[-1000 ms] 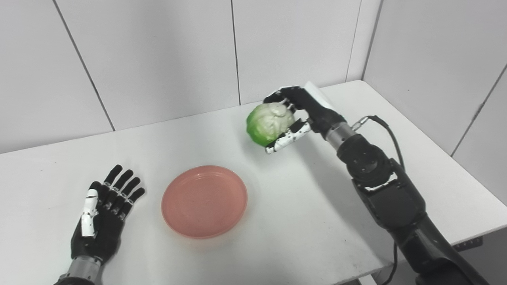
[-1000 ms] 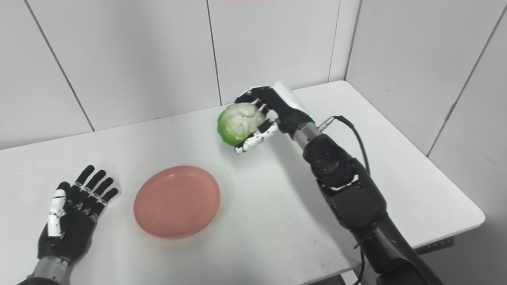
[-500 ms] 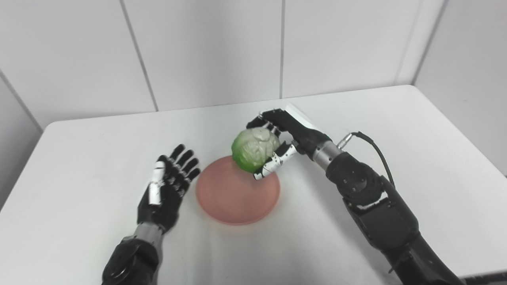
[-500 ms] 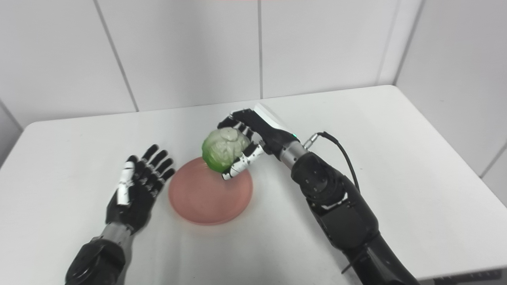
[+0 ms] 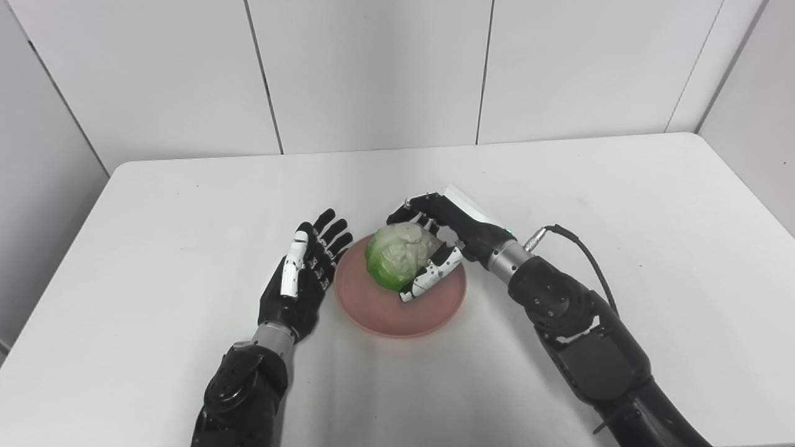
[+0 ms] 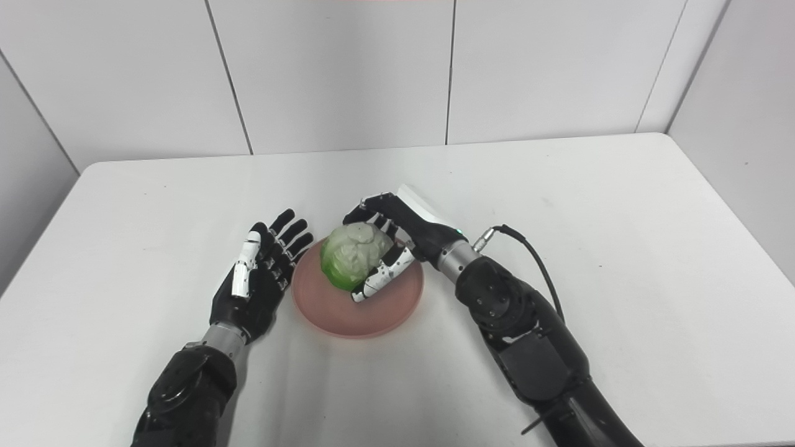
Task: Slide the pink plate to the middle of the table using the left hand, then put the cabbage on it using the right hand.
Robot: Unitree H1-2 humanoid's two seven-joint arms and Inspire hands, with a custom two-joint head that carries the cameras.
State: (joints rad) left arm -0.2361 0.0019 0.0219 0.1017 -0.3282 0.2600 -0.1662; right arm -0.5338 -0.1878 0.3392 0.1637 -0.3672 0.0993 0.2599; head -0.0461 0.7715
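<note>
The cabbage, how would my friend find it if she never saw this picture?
Look at the middle of the white table and find the round pink plastic plate. Over it, the right robot hand holds a round leafy ball, pale on top and bright green below: it is the only green thing there.
</note>
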